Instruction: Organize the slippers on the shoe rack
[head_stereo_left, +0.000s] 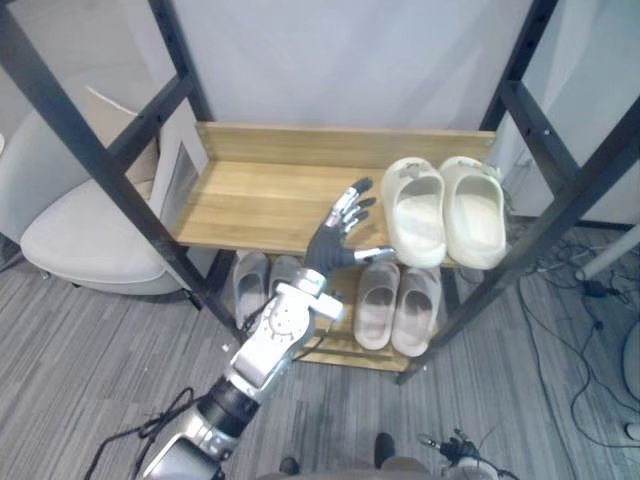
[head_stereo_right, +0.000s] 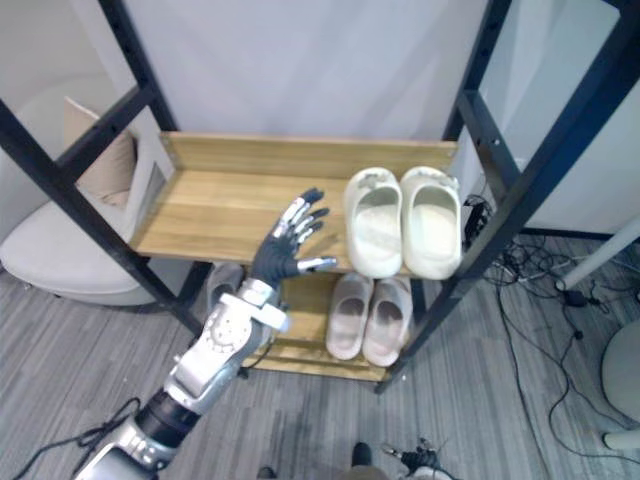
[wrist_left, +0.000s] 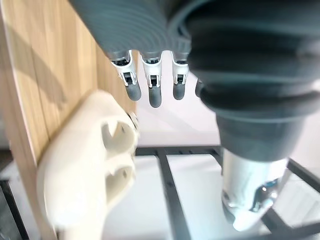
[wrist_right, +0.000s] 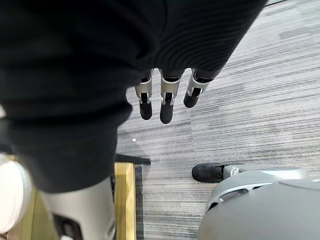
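left eye view: the black metal shoe rack with wooden shelves carries a pair of cream foam slippers on the right of its upper shelf. a grey pair and a taupe pair sit on the shelf below. the left hand hovers at the upper shelf's front edge, just beside the nearer cream heel, fingers spread wide and holding nothing.

right eye view: the thumb points toward that heel; contact is unclear.

left wrist view: straight fingers hang near the cream slipper.

right wrist view: the right hand hangs relaxed, fingers straight, over the grey carpet.

the cream pair looks nearly squared, so any nudge should be a light, flat push on the heel, keeping both slippers parallel; their heels sit right at the edge.
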